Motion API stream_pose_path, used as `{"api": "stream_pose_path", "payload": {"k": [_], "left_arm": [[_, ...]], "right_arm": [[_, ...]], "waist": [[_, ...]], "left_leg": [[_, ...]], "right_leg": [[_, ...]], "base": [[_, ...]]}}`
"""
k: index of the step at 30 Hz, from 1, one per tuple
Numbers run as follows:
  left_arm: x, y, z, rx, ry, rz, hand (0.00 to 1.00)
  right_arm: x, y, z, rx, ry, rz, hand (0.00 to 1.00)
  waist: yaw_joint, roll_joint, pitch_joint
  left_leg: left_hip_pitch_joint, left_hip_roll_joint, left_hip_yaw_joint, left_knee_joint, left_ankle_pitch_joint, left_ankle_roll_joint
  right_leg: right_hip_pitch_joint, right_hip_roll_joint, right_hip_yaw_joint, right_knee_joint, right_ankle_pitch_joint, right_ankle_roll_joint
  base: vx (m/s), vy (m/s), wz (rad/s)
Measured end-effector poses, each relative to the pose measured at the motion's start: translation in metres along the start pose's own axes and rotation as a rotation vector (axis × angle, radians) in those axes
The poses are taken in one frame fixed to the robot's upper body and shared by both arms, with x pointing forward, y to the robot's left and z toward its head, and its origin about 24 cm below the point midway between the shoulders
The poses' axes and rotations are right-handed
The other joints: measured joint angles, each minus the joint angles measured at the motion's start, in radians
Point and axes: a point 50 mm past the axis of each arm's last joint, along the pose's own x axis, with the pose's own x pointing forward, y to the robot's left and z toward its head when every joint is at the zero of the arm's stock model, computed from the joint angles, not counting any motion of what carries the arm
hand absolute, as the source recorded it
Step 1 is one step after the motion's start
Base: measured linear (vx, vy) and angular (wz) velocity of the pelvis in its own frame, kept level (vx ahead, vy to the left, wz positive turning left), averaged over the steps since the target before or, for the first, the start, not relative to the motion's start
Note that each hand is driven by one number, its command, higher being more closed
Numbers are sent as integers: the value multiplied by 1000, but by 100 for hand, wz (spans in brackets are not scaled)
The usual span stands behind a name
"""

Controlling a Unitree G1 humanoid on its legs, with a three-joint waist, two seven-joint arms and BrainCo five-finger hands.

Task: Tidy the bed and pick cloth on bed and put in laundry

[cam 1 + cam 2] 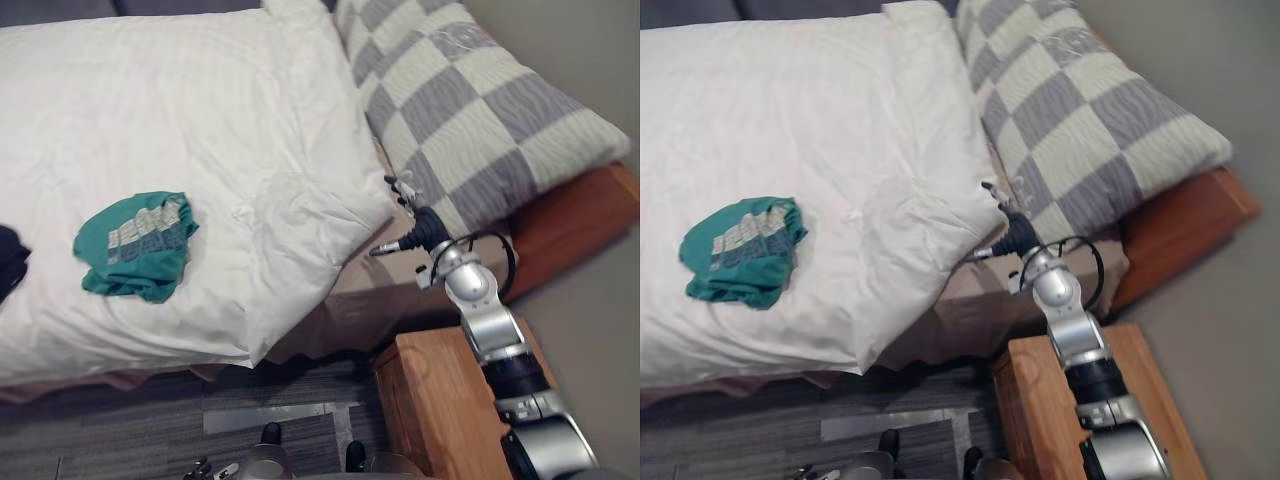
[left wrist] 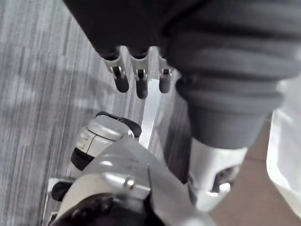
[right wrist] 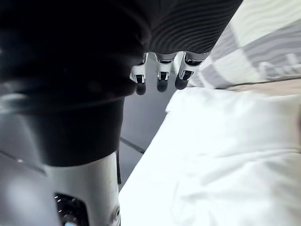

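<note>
A crumpled green cloth (image 1: 135,245) with a pale checked patch lies on the white duvet (image 1: 200,120), towards its near left side. A dark cloth (image 1: 10,262) shows at the bed's left edge. My right hand (image 1: 418,228) hovers open beside the duvet's right corner, just in front of the grey and cream checked pillow (image 1: 480,110); its fingers (image 3: 162,82) are straight and hold nothing. My left hand (image 2: 138,77) hangs low over the grey floor with its fingers relaxed and empty, away from the bed.
A wooden cabinet (image 1: 440,400) stands under my right arm, close to the bed's side. The wooden bed frame (image 1: 575,215) juts out below the pillow. Grey carpet (image 1: 150,420) runs along the near side of the bed.
</note>
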Motion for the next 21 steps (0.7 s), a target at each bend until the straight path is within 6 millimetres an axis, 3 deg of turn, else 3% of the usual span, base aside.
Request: {"api": "stream_pose_path", "payload": {"k": [4, 5, 7, 8, 10, 11, 12, 18, 21], "left_arm": [[11, -14, 37, 56, -112, -49, 0], [14, -18, 49, 63, -143, -64, 0], [18, -27, 65, 78, -182, -91, 0], [20, -35, 73, 101, -202, -130, 0], [20, -37, 80, 122, -229, -145, 0], [20, -37, 81, 123, -235, -147, 0], [20, -39, 86, 113, -253, -153, 0], [20, -43, 85, 115, -242, -172, 0], [21, -53, 85, 158, -221, -224, 0]], "right_arm": [[16, -14, 21, -58, -50, -42, 0], [18, -17, 23, -75, -52, -51, 0], [18, -22, 23, -120, -39, -58, 0], [17, -27, 20, -145, -16, -67, 0], [16, -33, 14, -195, 24, -78, 0], [17, -35, 11, -204, 38, -78, 0], [20, -41, 8, -252, 65, -85, 0], [37, -39, 19, -379, 56, -77, 0], [37, -44, 9, -454, 105, -117, 0]], "waist": [[-18, 2, 5], [-29, 5, 10], [-36, 16, 25], [-39, 35, 37], [-42, 44, 45], [-42, 48, 47], [-46, 64, 71], [-36, 65, 86], [-48, 45, 102]], "left_leg": [[-70, -8, 197, 3, 28, 45], [-94, -6, 284, 10, -6, 102], [-116, -4, 361, 8, 6, 103], [-117, -22, 340, -15, 23, 91], [-139, -52, 315, 18, 17, 95], [-162, -53, 309, 68, -4, 99], [-224, -43, 273, 231, -49, 125], [-191, -53, 269, 169, -43, 116], [-191, -92, 280, 145, -32, 125]], "right_leg": [[30, -24, -168, -25, -35, -64], [25, -32, -209, -31, -47, -85], [18, -48, -244, -36, -62, -107], [18, -57, -245, -36, -66, -104], [19, -83, -239, -32, -89, -96], [21, -89, -238, -29, -96, -87], [50, -96, -236, -30, -105, -76], [34, -100, -211, -7, -118, -83], [-40, -155, -206, 117, -201, -101]], "base": [[11, -37, 120], [0, 25, 102], [-6, 51, 88], [-9, 108, 71], [23, 150, 47], [56, 195, 46], [39, 131, 35], [-82, 66, 2], [-116, 38, 7]]}}
